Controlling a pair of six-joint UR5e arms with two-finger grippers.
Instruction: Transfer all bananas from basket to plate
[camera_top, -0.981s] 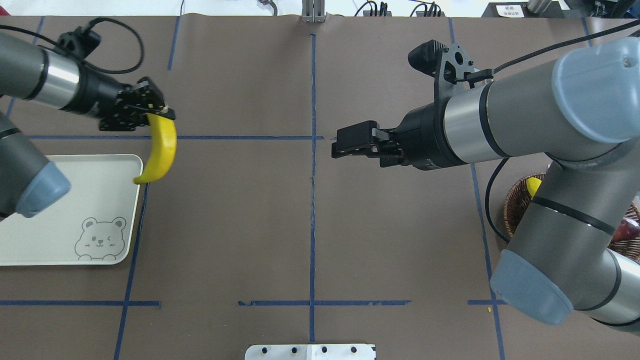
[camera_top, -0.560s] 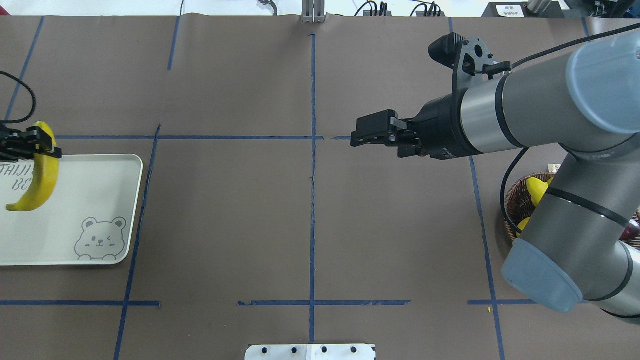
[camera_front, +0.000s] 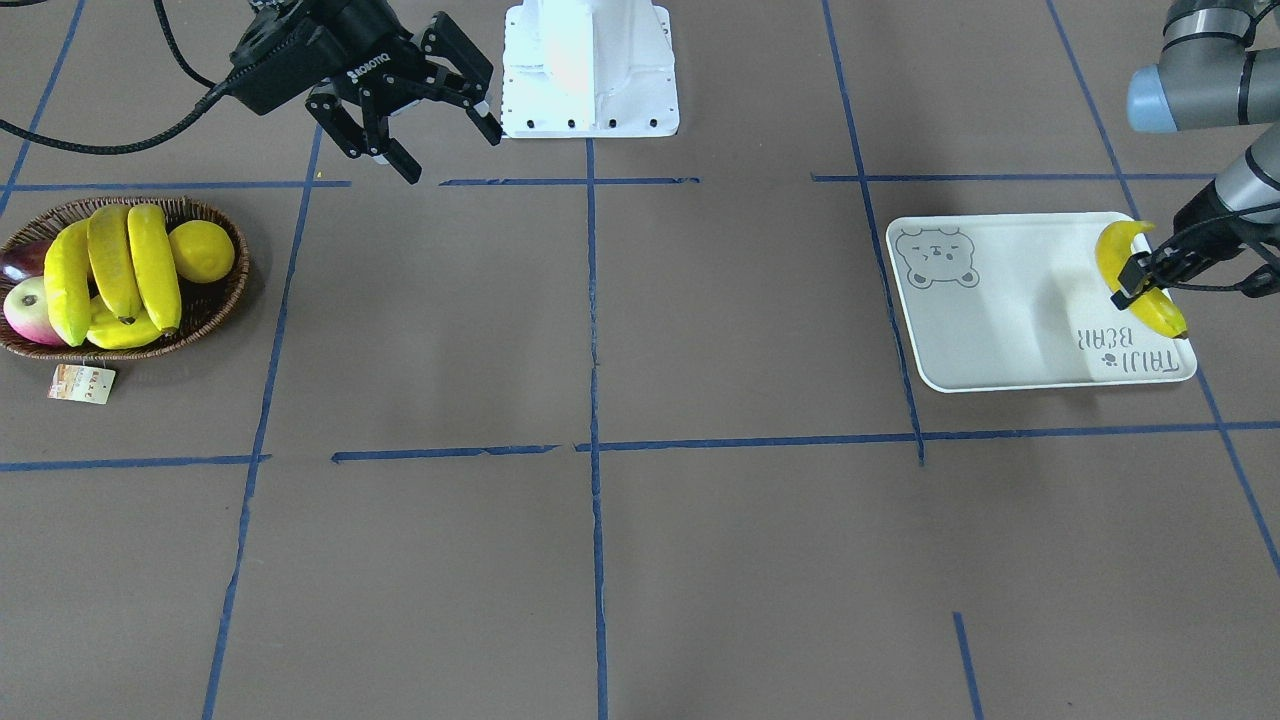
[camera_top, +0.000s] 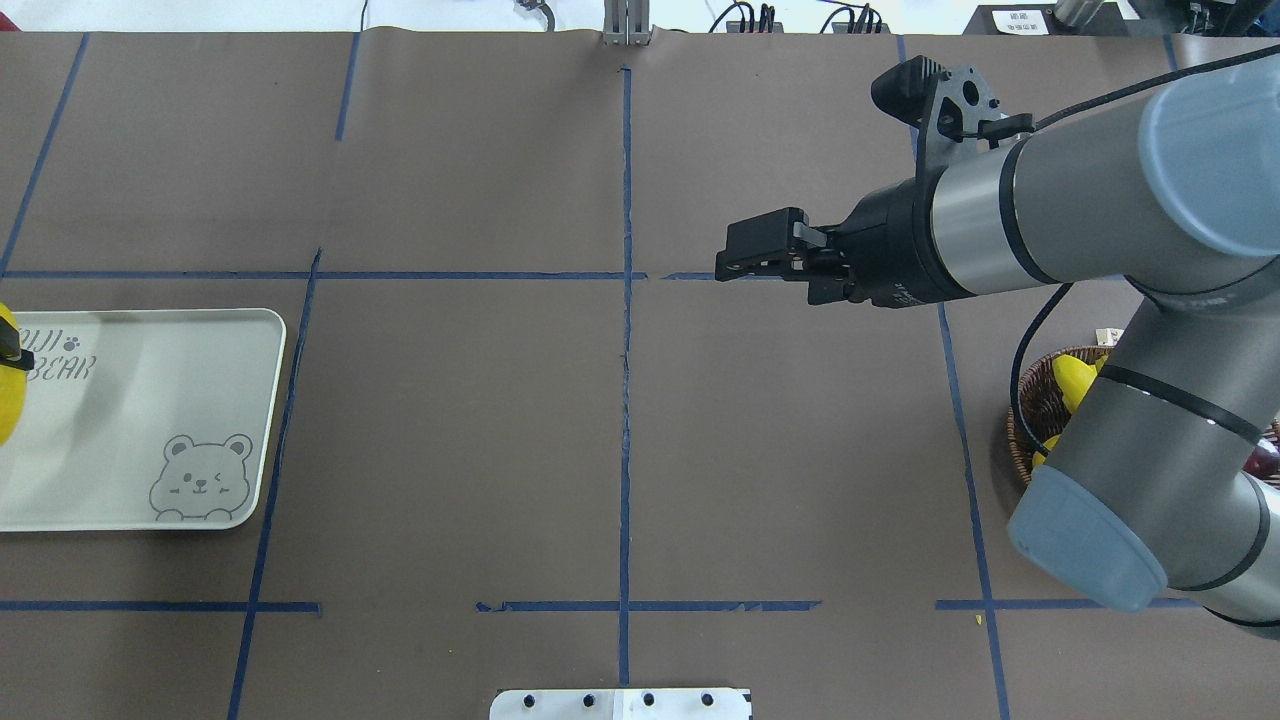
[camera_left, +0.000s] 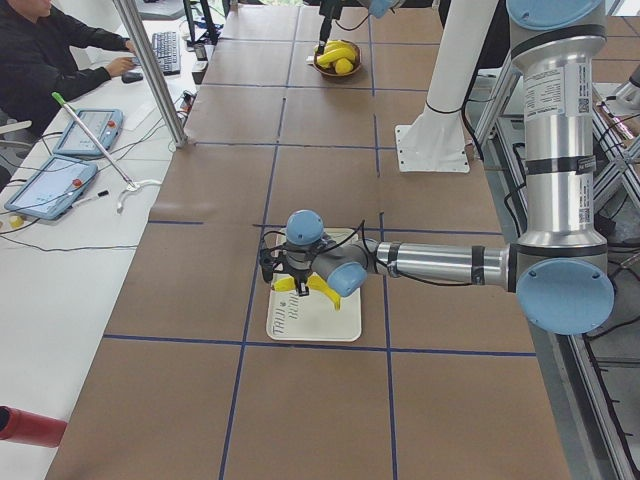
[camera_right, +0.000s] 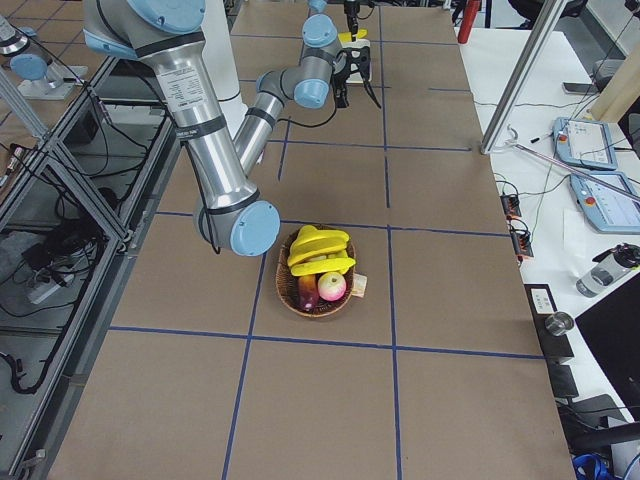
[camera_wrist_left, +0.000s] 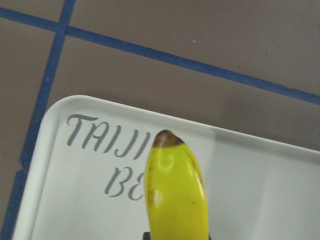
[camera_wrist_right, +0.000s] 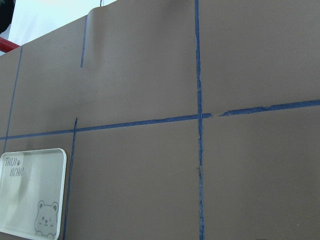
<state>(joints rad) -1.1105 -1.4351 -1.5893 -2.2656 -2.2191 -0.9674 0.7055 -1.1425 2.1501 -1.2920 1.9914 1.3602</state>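
My left gripper (camera_front: 1136, 274) is shut on a yellow banana (camera_front: 1160, 312) and holds it over the lettered end of the plate (camera_front: 1000, 320). The left wrist view shows the banana (camera_wrist_left: 176, 190) above the "TAIJI BEAR" lettering of the plate (camera_wrist_left: 260, 170). In the overhead view only a sliver of this banana (camera_top: 5, 405) shows at the left edge. My right gripper (camera_front: 450, 155) is open and empty, in the air near the table's middle (camera_top: 722, 265). The wicker basket (camera_front: 215, 305) holds four bananas (camera_front: 110, 262), three side by side and one lying across below them.
The basket also holds a lemon (camera_front: 202, 250), an apple (camera_front: 25, 308) and a dark fruit. A paper tag (camera_front: 82, 384) lies in front of it. The white robot base (camera_front: 590, 70) stands at the table's near edge. My right arm (camera_top: 1130, 430) covers most of the basket (camera_top: 1032, 405) from overhead.
My left gripper has carried the banana leftward over the plate, almost out of the overhead view. My right gripper has drawn back a little to the right, still open.
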